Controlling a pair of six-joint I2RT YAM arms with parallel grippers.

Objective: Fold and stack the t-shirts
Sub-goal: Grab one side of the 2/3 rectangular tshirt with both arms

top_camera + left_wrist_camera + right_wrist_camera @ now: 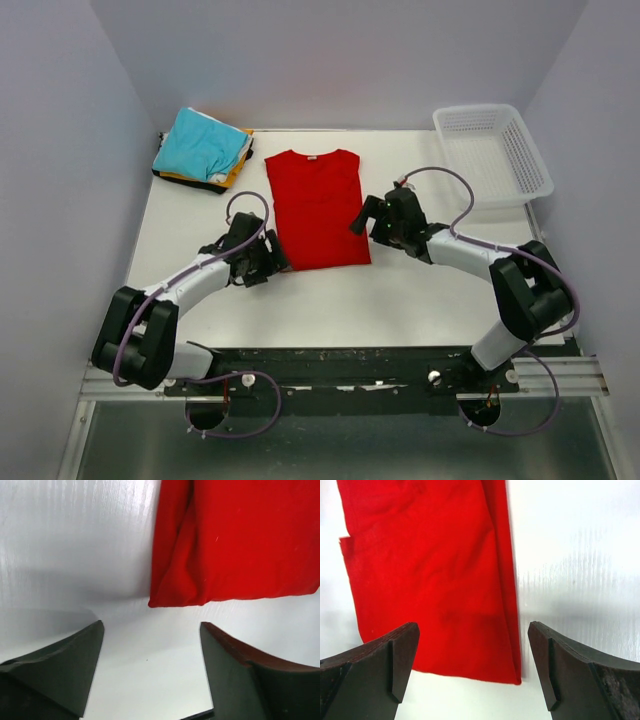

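Observation:
A plain red t-shirt lies flat mid-table, folded into a long rectangle with its collar at the far end. My left gripper is open and empty just off its near left corner; the left wrist view shows that corner beyond the gripper, not touching. My right gripper is open and empty at the shirt's right edge; the right wrist view shows the shirt between its fingertips, below the gripper. A folded stack sits far left: turquoise shirt on top, yellow-orange and black under it.
A white plastic mesh basket stands at the far right corner, partly off the white table. Grey walls close in on the left, back and right. A black rail with the arm bases runs along the near edge.

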